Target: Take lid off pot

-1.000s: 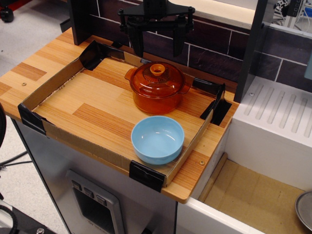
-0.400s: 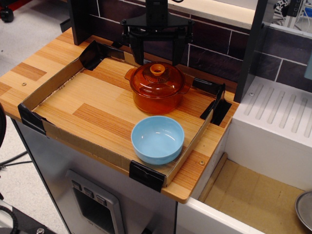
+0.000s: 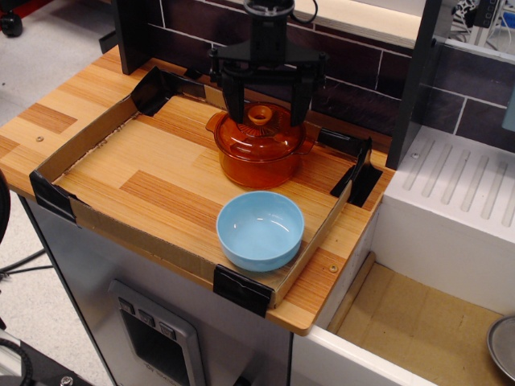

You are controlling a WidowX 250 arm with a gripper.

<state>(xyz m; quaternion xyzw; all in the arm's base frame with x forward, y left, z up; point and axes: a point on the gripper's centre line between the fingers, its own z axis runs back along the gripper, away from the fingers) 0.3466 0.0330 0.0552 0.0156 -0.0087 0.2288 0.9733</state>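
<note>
The end effector [image 3: 267, 112] hangs spread wide over the lid [image 3: 259, 126], which sits on the pot [image 3: 257, 165] behind a blue bowl [image 3: 260, 230].

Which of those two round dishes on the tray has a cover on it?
The amber-orange glass pot at the back, under the end effector; its lid sits on top. The light blue bowl in front is open.

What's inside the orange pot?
You can't really tell. The lid is on the pot, and the dark orange glass shows nothing clear inside. The open end effector hangs over the lid's knob.
</note>
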